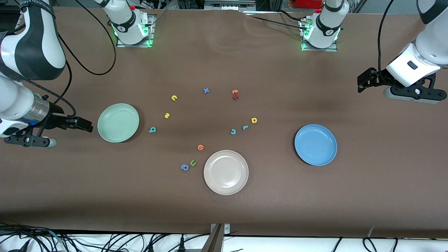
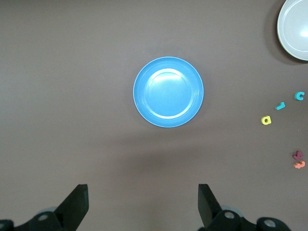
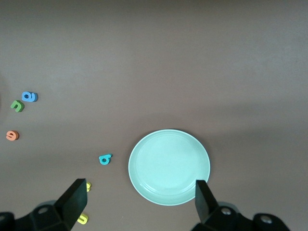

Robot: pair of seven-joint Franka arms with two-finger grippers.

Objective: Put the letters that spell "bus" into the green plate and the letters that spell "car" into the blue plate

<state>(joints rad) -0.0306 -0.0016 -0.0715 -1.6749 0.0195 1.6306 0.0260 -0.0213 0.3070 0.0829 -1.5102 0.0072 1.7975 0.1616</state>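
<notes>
A: While both arms wait, the matte brown surface carries smooth round shallow plates: green plate, blue plate, beige plate.

B: Left hand wide, over bare surface near the blue plate. Right hand wide, just beside the green plate.

A: Teal b, yellow u, yellow s lie near green; teal c, r, yellow a mid-surface.

B: Red letters too small to read.

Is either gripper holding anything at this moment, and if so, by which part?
Nothing is held. The left gripper hangs open above the table by the blue plate; the right gripper hangs open by the green plate.
</notes>
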